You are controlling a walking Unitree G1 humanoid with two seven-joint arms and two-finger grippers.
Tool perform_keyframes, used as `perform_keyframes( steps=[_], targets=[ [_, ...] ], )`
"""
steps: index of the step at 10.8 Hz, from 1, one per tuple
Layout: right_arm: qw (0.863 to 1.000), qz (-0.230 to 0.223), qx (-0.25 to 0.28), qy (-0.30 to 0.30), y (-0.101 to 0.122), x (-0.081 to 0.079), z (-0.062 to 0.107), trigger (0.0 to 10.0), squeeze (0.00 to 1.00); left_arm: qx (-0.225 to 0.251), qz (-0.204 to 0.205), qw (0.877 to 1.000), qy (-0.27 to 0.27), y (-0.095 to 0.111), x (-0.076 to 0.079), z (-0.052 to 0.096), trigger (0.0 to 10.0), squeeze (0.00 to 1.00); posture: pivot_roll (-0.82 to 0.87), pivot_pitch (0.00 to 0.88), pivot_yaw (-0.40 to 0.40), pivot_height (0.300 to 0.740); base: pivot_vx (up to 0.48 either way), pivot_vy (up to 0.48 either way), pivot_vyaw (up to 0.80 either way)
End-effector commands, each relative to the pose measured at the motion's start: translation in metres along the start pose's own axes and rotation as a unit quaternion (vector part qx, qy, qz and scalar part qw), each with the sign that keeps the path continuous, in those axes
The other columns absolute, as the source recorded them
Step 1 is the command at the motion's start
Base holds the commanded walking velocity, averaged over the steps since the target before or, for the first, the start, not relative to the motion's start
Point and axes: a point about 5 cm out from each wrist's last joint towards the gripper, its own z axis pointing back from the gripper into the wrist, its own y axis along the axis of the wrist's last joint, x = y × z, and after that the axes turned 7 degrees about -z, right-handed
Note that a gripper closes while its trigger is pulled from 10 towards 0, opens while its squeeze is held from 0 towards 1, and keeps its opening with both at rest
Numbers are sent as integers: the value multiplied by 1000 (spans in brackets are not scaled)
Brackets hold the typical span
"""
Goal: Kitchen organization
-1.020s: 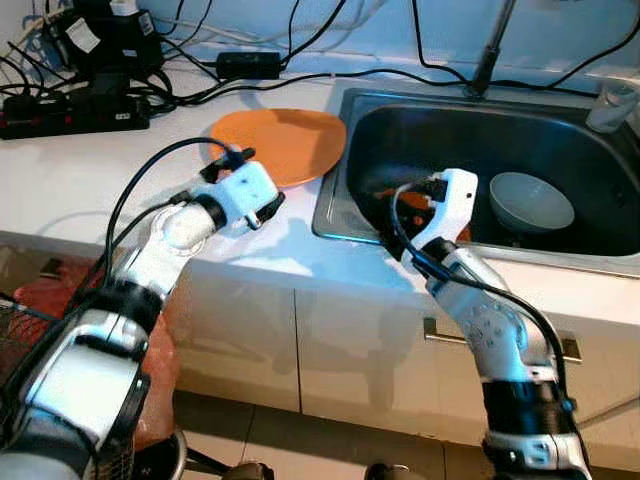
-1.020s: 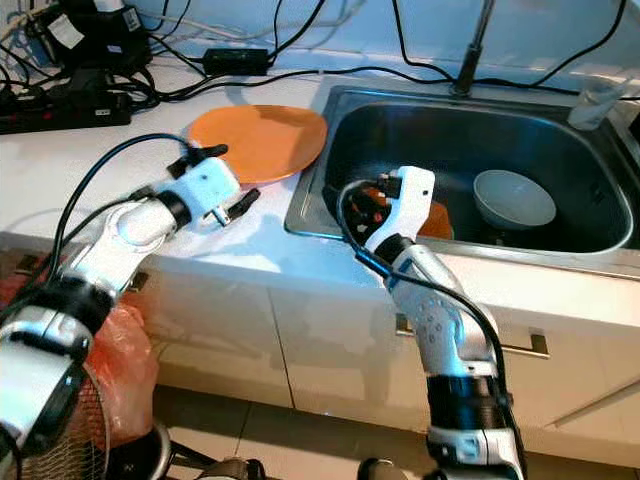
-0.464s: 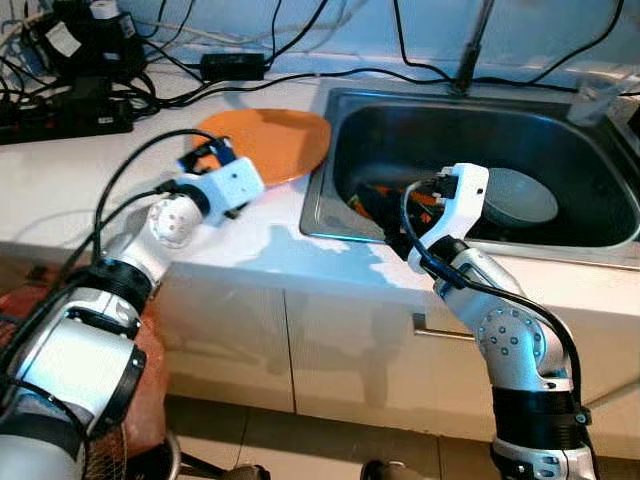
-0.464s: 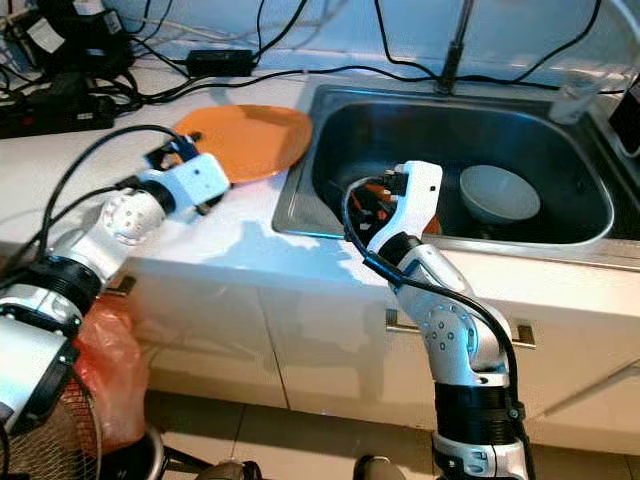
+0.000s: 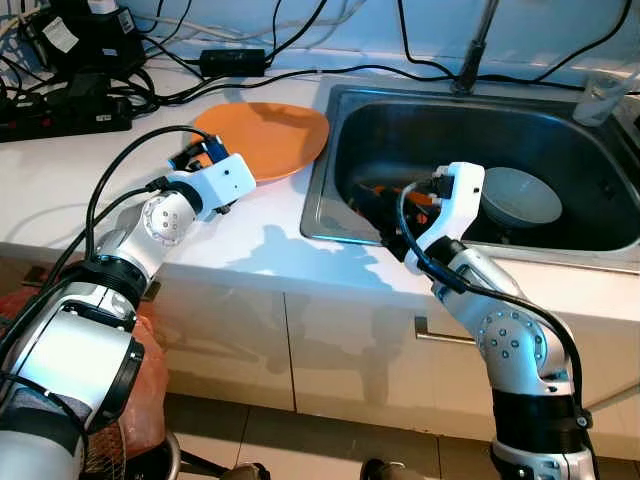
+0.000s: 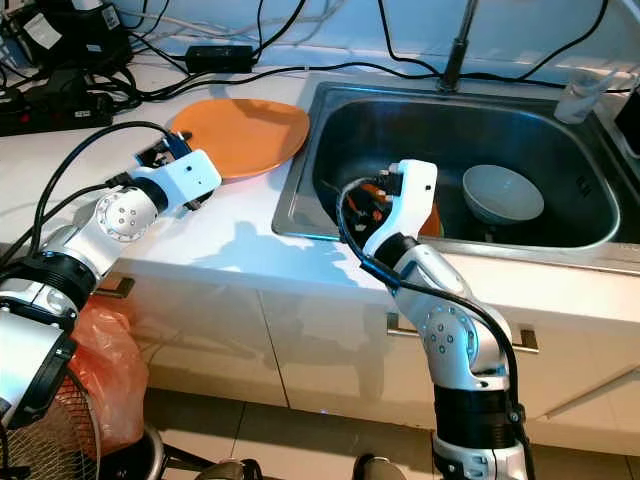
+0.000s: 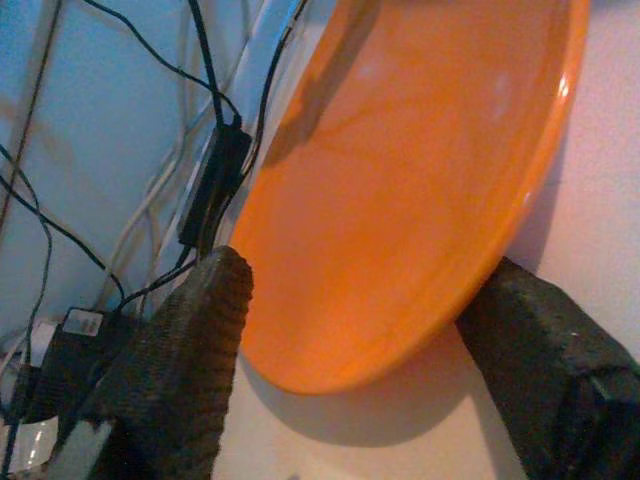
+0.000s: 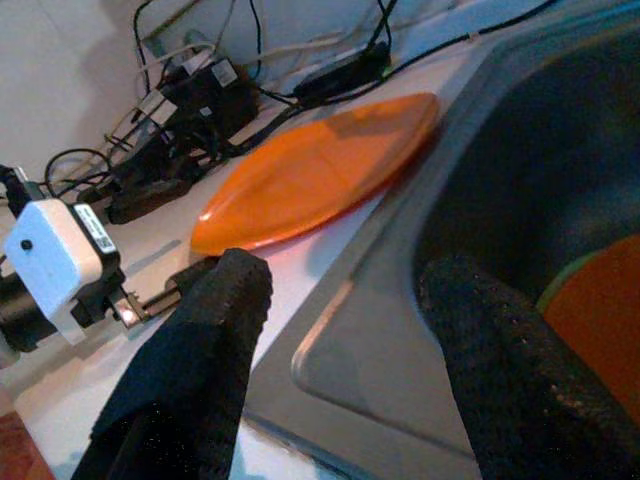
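An orange plate point(image 5: 268, 135) lies flat on the white counter point(image 5: 90, 190), just left of the sink point(image 5: 330, 228). My left gripper point(image 5: 197, 158) is at the plate's near rim. In the left wrist view this gripper point(image 7: 365, 290) is open, its fingers point(image 7: 190, 350) standing either side of the plate point(image 7: 420, 170). My right gripper point(image 5: 377, 205) is held open above the sink's front left corner, holding nothing. Behind it in the basin lies an orange dish point(image 5: 417, 197). A white bowl point(image 5: 520, 195) sits further right.
Power strips, adapters and tangled black cables point(image 5: 70, 95) crowd the back left of the counter. The faucet point(image 5: 470, 50) rises behind the sink, and a clear glass point(image 5: 605, 95) stands at its back right. A red bag point(image 6: 100, 360) sits low on the left, below the counter.
My left gripper has turned and moved up to the near rim of the orange plate. The right gripper has stayed above the sink. The camera has shifted slightly.
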Motion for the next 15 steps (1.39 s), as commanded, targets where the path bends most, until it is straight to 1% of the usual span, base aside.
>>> perform_keyframes(
  steps=[1, 9, 11, 14, 15],
  targets=[
    [1000, 1, 1, 0, 1, -3, 3, 10000, 0, -14, -13, 999, -37, -5, 12, 1, 0, 0, -107, 133, 20, 740, 0, 0, 0],
    [1000, -7, 7, -12, 2, 1, 4, 10000, 0, -10, -22, 998, -50, -5, 19, 2, 0, 0, -112, 129, 23, 740, 0, 0, 0],
    [1000, -12, 9, -18, 3, 4, 5, 10000, 0, -9, -27, 998, -53, -5, 21, 2, 0, 0, -112, 127, 27, 740, 0, 0, 0],
    [1000, -18, 12, -20, 2, 4, 3, 10000, 0, -8, -55, 997, -54, -5, 21, 2, 0, 0, -109, 126, 31, 740, 0, 0, 0],
    [999, -20, 13, -21, 3, 4, 3, 10000, 0, -4, -84, 996, -22, -5, 17, 2, 0, 0, -108, 125, 32, 740, 0, 0, 0]
  ],
)
